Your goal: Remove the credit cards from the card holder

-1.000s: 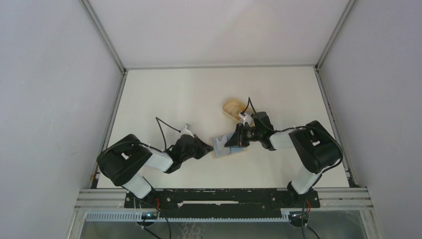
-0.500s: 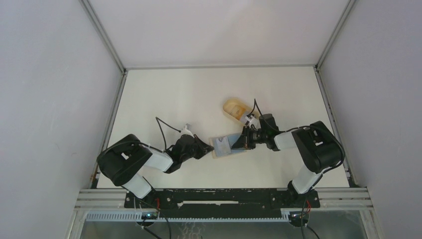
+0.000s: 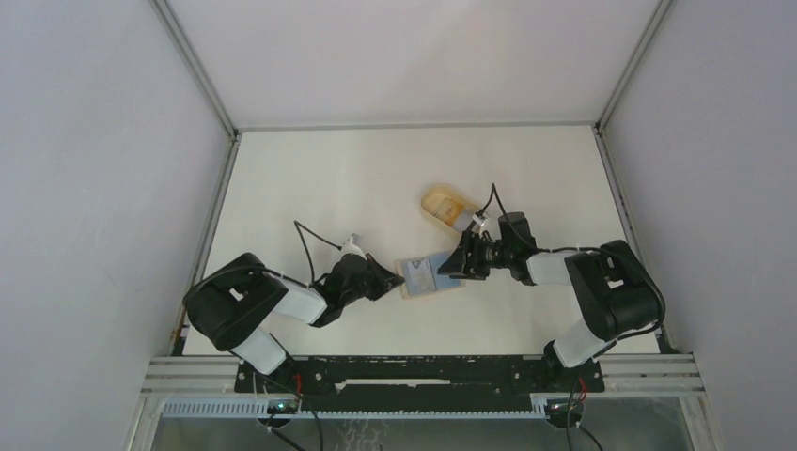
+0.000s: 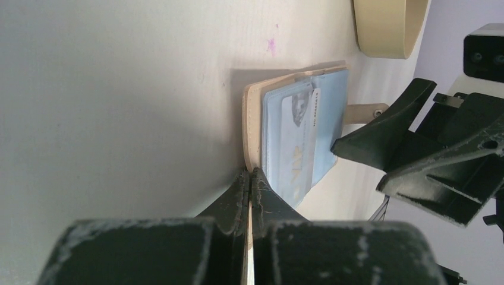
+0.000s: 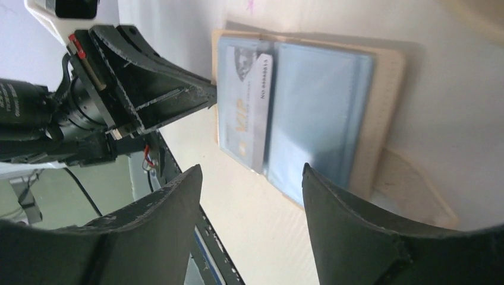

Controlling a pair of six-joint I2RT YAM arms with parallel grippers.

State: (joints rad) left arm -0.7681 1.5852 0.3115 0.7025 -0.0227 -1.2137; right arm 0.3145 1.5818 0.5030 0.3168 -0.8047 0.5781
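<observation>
The card holder (image 3: 428,278) lies open on the table, tan with a blue-grey lining. A pale grey-white credit card (image 5: 246,113) printed "VIP" sits in its left pocket, and it also shows in the left wrist view (image 4: 297,142). A blue-grey sleeve (image 5: 315,113) covers the right half. My left gripper (image 3: 395,282) is shut on the holder's tan left edge (image 4: 254,127). My right gripper (image 3: 453,266) is open and empty, its fingertips (image 5: 196,178) hovering just off the holder's right side. The snap tab (image 5: 410,184) sticks out there.
An oval tan tray (image 3: 445,205) with a raised rim stands just behind the right gripper; it also shows in the left wrist view (image 4: 389,27). The table's front edge and a black rail (image 3: 423,371) lie close below the holder.
My right arm has drawn back to the right, so its gripper now covers less of the holder. The left gripper and the holder have not moved.
</observation>
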